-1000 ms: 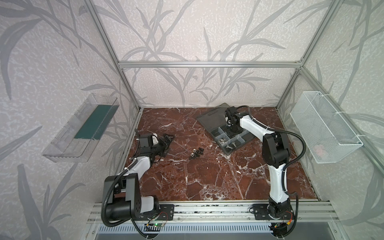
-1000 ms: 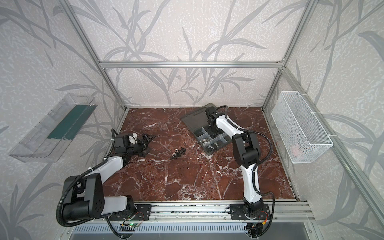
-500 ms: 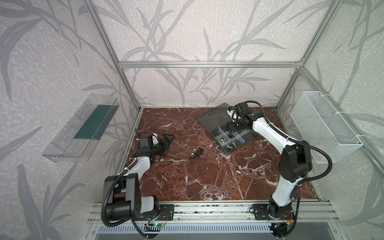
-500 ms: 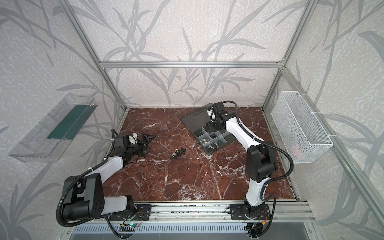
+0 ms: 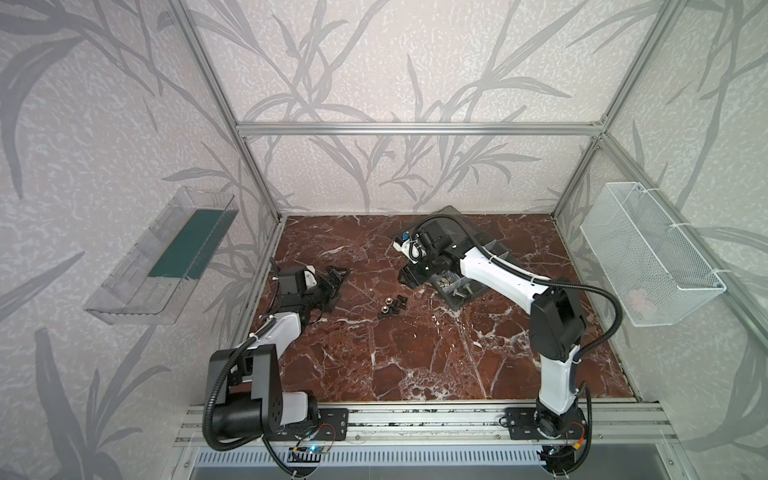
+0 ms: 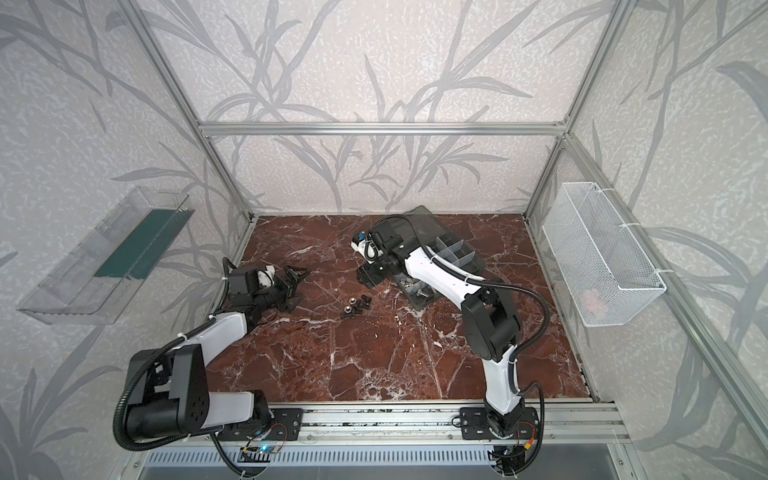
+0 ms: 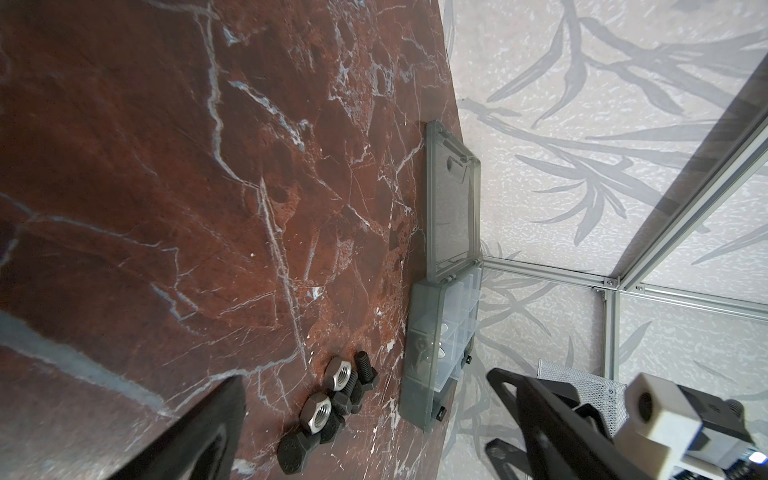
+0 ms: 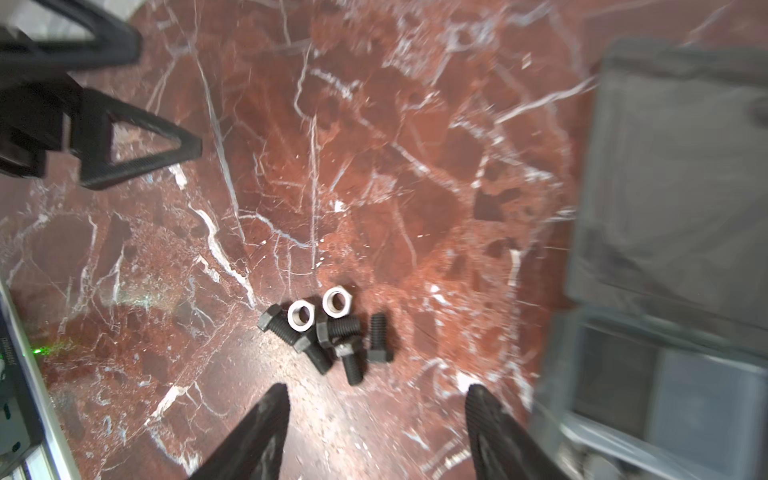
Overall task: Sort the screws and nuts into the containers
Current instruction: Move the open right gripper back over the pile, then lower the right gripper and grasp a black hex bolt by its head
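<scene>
In both top views the left gripper stands wide open and empty; the right gripper hangs just beside the containers. Left wrist view: the screws and nuts lie together on the marble table. Right wrist view: the right gripper's fingers are parted, holding nothing, near this pile.

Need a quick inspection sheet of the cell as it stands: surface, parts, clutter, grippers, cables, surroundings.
Surface: marble tabletop, no spills seen.
Job's things: two nuts and five black screws piled mid-table; box open, lid flat.
Clutter: nothing seen.
Grippers: left gripper open, empty; right gripper open, empty, between box and pile.
Cables: conduit loops on both arms, clear of parts.
Surroundings: clear tray on left wall; mesh basket on right wall, pinkish item inside.
</scene>
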